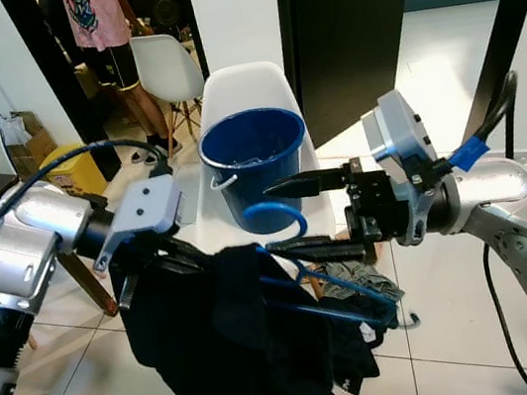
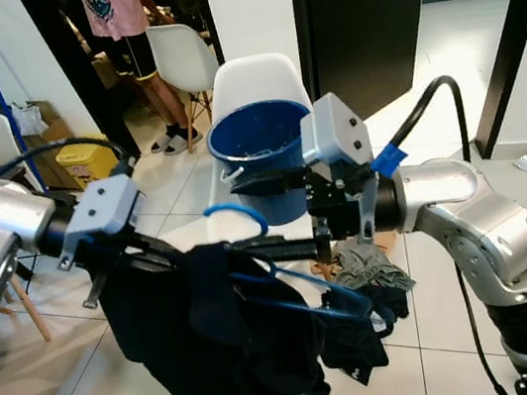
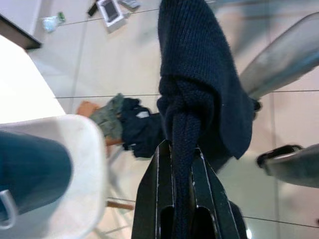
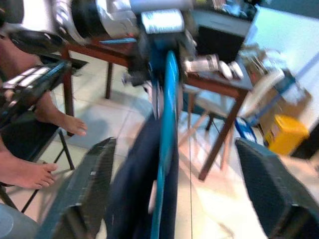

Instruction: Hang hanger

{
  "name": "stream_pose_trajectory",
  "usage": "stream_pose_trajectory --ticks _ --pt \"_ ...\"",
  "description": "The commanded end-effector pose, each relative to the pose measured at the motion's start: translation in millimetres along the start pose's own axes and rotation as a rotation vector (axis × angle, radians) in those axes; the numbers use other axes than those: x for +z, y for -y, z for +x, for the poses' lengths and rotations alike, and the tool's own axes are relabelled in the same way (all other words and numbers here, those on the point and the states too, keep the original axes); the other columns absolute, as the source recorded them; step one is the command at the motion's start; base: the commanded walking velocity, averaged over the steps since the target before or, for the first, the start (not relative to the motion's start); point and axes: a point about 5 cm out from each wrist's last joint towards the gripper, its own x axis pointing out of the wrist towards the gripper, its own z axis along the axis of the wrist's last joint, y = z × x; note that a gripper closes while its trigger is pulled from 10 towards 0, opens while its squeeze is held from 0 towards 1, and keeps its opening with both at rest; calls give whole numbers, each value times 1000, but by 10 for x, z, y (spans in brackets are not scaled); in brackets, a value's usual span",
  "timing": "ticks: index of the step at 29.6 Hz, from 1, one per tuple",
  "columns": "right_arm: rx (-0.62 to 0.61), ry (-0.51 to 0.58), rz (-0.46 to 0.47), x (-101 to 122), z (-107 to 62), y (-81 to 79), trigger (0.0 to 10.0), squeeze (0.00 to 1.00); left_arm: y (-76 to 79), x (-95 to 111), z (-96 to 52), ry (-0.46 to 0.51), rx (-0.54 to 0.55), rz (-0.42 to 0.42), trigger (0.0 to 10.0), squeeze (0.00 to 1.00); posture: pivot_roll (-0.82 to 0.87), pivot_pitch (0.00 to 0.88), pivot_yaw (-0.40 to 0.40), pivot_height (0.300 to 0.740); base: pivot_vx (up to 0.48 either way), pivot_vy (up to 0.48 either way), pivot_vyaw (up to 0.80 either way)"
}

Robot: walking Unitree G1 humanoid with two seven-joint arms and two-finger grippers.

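Left claw (image 1: pixel 188 259) pinches a dark knitted garment (image 1: pixel 238 352) draped over a thin blue hanger (image 1: pixel 297 252) at frame centre; right claw (image 1: pixel 291 215), fingers spread, flanks the hanger's hook before a blue bucket (image 1: pixel 256 163).

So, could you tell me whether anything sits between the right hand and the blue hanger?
Nothing visible does: the right hand is open with the blue hanger already running between its fingers, the dark garment draped on it.
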Motion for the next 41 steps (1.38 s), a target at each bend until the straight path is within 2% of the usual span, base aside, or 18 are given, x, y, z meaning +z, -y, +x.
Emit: stream_pose_trajectory --ticks 1,2,4,5,7,8,10,11,12,13,16,20,22,25,27,36,37,41 --pt "-33 -34 8 -57 -117 23 10000 1000 -59 11 -161 -24 66 17 0 0 -45 0 68 740 0 0 0" --pt "-78 -97 30 -148 -295 30 10000 1000 -98 5 -267 -45 108 21 0 0 -45 0 67 740 0 0 0" --pt "-78 -97 30 -148 -295 30 10000 1000 -98 5 -267 -45 108 21 0 0 -45 0 67 740 0 0 0" --pt "-131 -159 58 -235 -484 34 10000 1000 -130 16 -371 -51 149 24 0 0 -47 0 68 740 0 0 0" --pt "-131 -159 58 -235 -484 34 10000 1000 -130 16 -371 -51 149 24 0 0 -47 0 68 740 0 0 0" --pt "-206 -184 104 -293 -693 47 10000 0 -152 47 -528 -44 195 23 0 0 -67 0 80 740 0 0 0" --pt "-206 -184 104 -293 -693 47 10000 0 -152 47 -528 -44 195 23 0 0 -67 0 80 740 0 0 0" --pt "-277 -191 158 -363 -866 47 10000 0 -183 90 -699 -40 253 29 0 0 -64 0 79 740 0 0 0" --pt "-277 -191 158 -363 -866 47 10000 0 -183 90 -699 -40 253 29 0 0 -64 0 79 740 0 0 0" --pt "-350 -189 211 -450 -991 49 10000 0 -221 139 -840 -37 306 42 0 0 -57 0 72 740 0 0 0" --pt "-407 -163 318 -634 -1066 -2 10000 0 -279 232 -982 -31 366 78 0 0 -48 0 69 740 0 0 0" --pt "-400 -147 361 -701 -1046 -39 10000 0 -300 271 -995 -17 375 93 0 0 -48 0 69 740 0 0 0" --pt "-381 -102 442 -854 -897 -88 10000 0 -352 448 -897 82 361 149 0 0 -39 0 60 740 0 0 0" --pt "-385 -80 463 -891 -836 -81 10000 0 -366 519 -855 128 346 170 0 0 -38 0 59 740 0 0 0" --pt "-374 40 493 -841 -685 -31 10000 0 -379 614 -809 202 311 192 0 0 -47 0 63 740 0 0 0" --pt "-346 209 505 -677 -522 51 10000 0 -383 623 -791 231 265 195 0 0 -51 0 66 740 0 0 0" --pt "-338 266 518 -595 -410 94 10000 0 -376 624 -791 240 241 198 0 0 -54 0 72 740 0 0 0" --pt "-356 239 526 -599 -338 123 10000 0 -373 636 -783 248 237 200 0 0 -56 0 74 740 0 0 0"
